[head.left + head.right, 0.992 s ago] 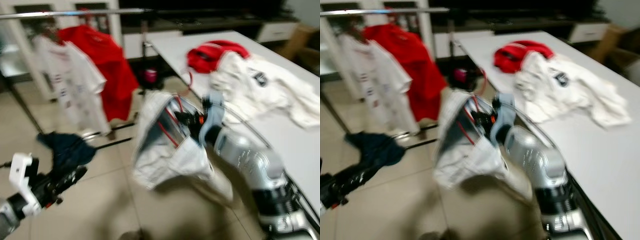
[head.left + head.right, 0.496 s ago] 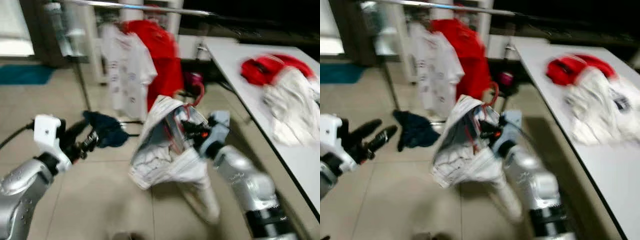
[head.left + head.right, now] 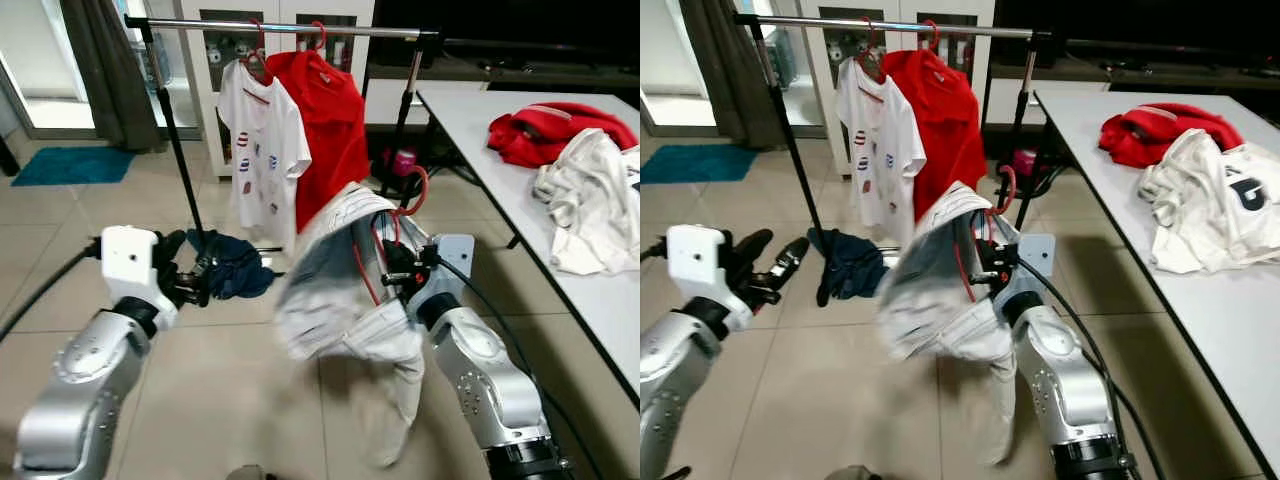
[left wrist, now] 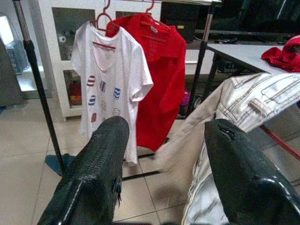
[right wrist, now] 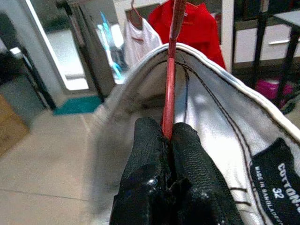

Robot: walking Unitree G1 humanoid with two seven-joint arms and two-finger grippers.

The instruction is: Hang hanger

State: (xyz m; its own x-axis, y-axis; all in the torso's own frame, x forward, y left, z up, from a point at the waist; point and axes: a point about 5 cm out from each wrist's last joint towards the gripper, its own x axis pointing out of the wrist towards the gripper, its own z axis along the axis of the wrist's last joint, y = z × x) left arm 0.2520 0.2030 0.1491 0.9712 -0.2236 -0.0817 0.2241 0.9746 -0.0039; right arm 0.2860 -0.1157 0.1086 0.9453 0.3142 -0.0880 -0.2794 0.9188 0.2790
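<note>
Gripping a red hanger (image 5: 171, 70) between its two black fingers (image 5: 150, 159), the right tool (image 3: 400, 275) holds it at the centre of the head views, with pale trousers (image 3: 345, 290) draped over it and hanging toward 6 o'clock above the tiled floor (image 3: 210, 400). In the right wrist view the fingers are pressed together on the hanger's thin red bar, and a dark size label shows on the trousers' waistband. The hanger's red hook (image 3: 420, 190) curls up at about 1 o'clock from the tool, well short of the clothes rail (image 3: 290, 27), which runs across the top at 12 o'clock.

From that rail hang a white T-shirt (image 3: 262, 150) with small coloured marks and, just beside it toward 3 o'clock, a red T-shirt (image 3: 330, 125), each on its own red hanger. A dark garment (image 3: 235, 272) lies on the floor at the foot of the rail stand.

At 9 o'clock from the trousers, the left tool (image 3: 192, 275) is raised with its fingers (image 4: 101, 159) spread wide and holding nothing; its wrist view looks between them at the two hung shirts.

At 2 o'clock, the white worktop (image 3: 600, 310) carries a red garment (image 3: 555, 125) and a white garment (image 3: 590, 205) touching each other.
</note>
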